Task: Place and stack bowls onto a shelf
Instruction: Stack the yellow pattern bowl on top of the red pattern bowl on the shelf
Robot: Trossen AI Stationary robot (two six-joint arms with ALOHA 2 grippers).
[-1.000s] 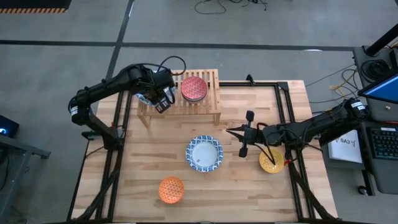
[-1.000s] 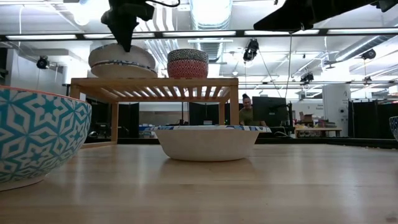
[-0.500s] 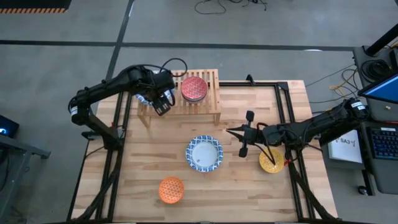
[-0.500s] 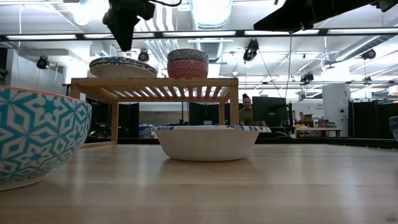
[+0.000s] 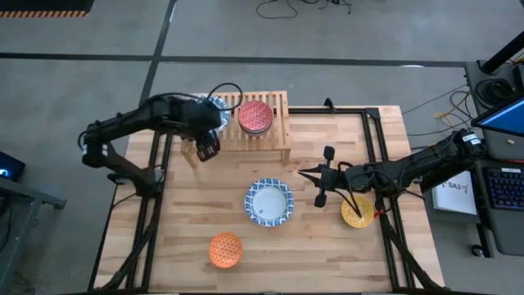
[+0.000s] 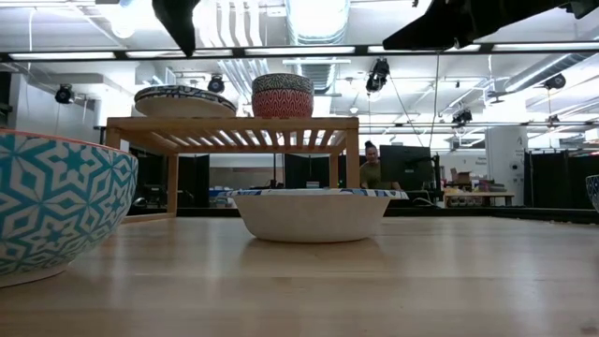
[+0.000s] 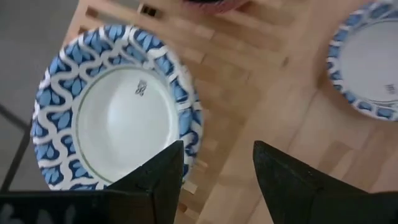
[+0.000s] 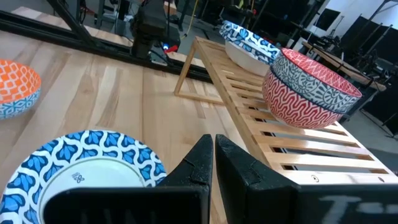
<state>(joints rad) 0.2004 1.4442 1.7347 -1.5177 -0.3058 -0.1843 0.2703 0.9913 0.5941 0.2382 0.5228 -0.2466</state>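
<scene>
My left gripper [image 5: 210, 149] hangs just off the front edge of the shelf [image 5: 270, 138], jaws spread and holding nothing. In the left wrist view the wide blue-patterned bowl [image 7: 116, 107] sits on the slats just beyond my fingertips [image 7: 163, 173], clear of both of them. My right gripper [image 5: 304, 172] waits over the table beside the other wide bowl [image 5: 268, 202], jaws pinched shut on nothing.

What worries me now: the left jaws are close to that shelf bowl's rim, so if I swing away sideways rather than lifting clear first, a finger could clip the rim and skid the bowl along the slats or off the shelf's end, which it sits near. The red bowl [image 5: 255, 116] stands on the shelf just past it, a stack with a grey-patterned bowl nested inside it in the right wrist view, so a shove that way could knock the two together.

The shelf bowl looks settled, upright, white inside with a wavy blue band round it, sitting level on the rack in the low view. Three bowls are left on the table: the wide one in front of the right jaws, the orange bowl [image 5: 225, 249] nearer me, and the yellow bowl [image 5: 358, 212] under the right arm.
</scene>
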